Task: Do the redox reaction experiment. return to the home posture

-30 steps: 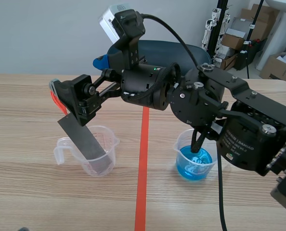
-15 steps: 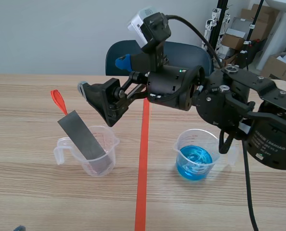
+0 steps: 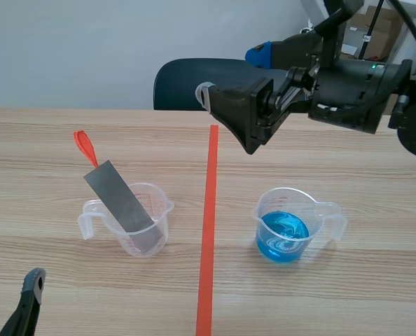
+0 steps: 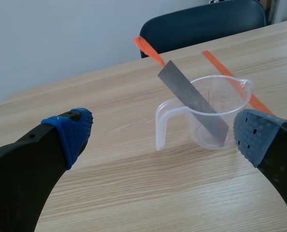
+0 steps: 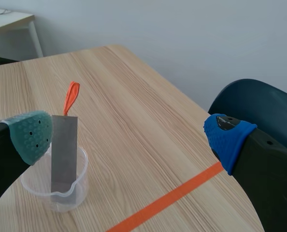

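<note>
Clearance is what my retreat to the home posture turns on, as I judge it. My right claw hangs high above the surface, on the right of the orange tape line. It is well apart from the metal strip, which lies ahead of it, below it and off to my left.

That strip stands in the clear beaker. It is tilted, its foot in the cup and its upper end leaning over the rim, up and away from me. An orange tab sticks out of that top end. Nothing of mine touches it.

The beaker of blue liquid sits on the other side of the tape line, below my right arm and apart from it.

My left claw is well above the near edge of the surface and is the nearer of the two to the strip's beaker, which lies ahead of it beyond its pads. Both claws are spread wide and pinch nothing. Pulling each arm straight back to its own side should keep both beakers out of the way.
</note>
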{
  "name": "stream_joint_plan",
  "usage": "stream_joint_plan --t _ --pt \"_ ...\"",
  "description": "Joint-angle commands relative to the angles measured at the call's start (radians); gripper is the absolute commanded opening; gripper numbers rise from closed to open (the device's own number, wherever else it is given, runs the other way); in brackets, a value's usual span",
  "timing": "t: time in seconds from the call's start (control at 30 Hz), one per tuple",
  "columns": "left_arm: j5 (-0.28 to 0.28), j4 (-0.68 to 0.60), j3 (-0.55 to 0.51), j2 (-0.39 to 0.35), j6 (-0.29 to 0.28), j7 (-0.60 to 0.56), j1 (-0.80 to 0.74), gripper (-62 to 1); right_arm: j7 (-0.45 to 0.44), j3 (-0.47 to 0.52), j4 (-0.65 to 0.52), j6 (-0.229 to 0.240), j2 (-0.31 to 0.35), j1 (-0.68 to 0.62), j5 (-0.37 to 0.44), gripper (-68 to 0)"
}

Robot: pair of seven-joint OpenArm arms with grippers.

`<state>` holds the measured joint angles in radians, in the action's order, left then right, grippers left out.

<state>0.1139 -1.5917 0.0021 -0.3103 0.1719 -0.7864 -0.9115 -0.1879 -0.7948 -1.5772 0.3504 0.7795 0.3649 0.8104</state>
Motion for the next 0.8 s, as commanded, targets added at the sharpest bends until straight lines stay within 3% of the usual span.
stream_joint_plan --t 0.0,0.2,0.27,0.37,0.6,0.77 --pt "0.002 -0.074 -0.003 0.005 0.000 0.040 -0.024 0.6 -0.027 0.011 -0.024 -0.017 0.051 0.011 0.020 0.4" --pt "-0.022 -0.300 -0.003 0.004 -0.003 0.287 -0.046 0.6 -0.059 0.035 -0.045 -0.023 0.216 -0.028 0.085 0.4" --pt "-0.055 -0.348 -0.003 -0.010 -0.009 0.336 -0.041 0.6 -0.075 0.073 -0.045 -0.023 0.253 -0.074 0.084 0.4" --pt "-0.058 -0.392 -0.003 -0.044 -0.029 0.383 -0.032 0.6 -0.082 0.155 -0.045 -0.024 0.291 -0.158 0.079 0.4" --pt "-0.045 -0.415 -0.002 -0.175 -0.054 0.418 -0.032 0.6 -0.072 0.433 -0.045 -0.029 0.276 -0.377 -0.029 0.4" --pt "0.041 -0.428 -0.002 -0.280 -0.040 0.450 -0.032 0.6 -0.069 0.605 -0.045 -0.029 0.214 -0.484 -0.119 0.4"
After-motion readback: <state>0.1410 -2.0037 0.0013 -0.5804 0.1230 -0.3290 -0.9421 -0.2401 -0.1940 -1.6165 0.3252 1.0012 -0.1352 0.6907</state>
